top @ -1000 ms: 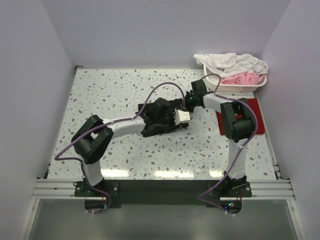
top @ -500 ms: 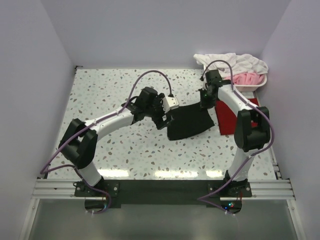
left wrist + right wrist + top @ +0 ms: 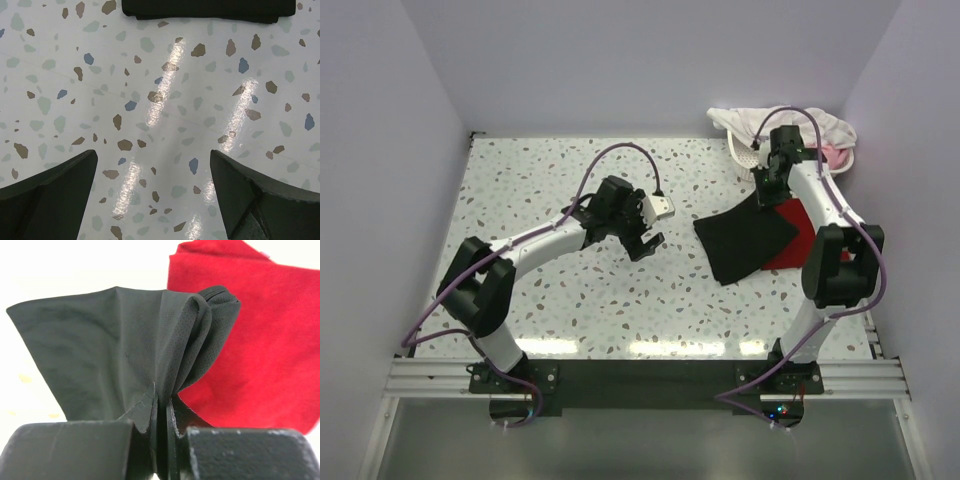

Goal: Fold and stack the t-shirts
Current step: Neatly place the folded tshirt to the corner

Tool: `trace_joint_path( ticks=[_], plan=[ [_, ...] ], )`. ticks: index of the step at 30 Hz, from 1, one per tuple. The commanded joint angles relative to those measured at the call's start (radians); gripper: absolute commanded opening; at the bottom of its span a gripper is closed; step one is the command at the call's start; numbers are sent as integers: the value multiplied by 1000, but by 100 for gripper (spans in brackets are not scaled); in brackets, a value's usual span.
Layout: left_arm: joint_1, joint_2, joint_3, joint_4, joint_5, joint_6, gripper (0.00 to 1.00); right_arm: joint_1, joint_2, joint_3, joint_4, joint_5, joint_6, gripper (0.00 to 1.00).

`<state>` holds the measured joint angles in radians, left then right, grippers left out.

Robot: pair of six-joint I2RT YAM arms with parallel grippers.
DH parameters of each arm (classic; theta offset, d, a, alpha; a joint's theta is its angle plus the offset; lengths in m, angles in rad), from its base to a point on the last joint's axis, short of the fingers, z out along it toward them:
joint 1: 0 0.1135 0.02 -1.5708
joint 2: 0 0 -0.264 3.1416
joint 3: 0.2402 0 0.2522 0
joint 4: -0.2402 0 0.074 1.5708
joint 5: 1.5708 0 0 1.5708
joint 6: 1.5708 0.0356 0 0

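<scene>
Pincer at right [image 3: 161, 407] clamping black t-shirt [image 3: 115, 340], overlapping red t-shirt [image 3: 260, 340]

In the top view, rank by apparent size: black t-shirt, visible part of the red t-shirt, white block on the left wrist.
1. black t-shirt
2. red t-shirt, mostly covered
3. white block

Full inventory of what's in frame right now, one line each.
folded black cloth t-shirt: 1, black, right of table centre, overlapping the red one
dark red cloth t-shirt: 1, red, right table edge, partly covered
white plastic basket: 1, white, back right corner
white cloth: heap, white, in basket
pink cloth: heap, pink, in basket
speckled terrazzo table: 1, white with flecks
left gripper: open, over bare table
right gripper: shut on black t-shirt's edge
</scene>
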<state>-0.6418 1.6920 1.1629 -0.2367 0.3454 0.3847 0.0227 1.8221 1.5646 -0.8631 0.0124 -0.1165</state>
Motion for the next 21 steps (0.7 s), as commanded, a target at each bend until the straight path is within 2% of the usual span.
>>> trace_joint_path(
  ticks=[1,21],
  plan=[
    [8,1,-12,19,0,6,100,-12,-92,74,-25,40,-58,0],
    [13,35,-2,34,4,42,100,-20,-159,212,-117,120,-60,0]
  ],
)
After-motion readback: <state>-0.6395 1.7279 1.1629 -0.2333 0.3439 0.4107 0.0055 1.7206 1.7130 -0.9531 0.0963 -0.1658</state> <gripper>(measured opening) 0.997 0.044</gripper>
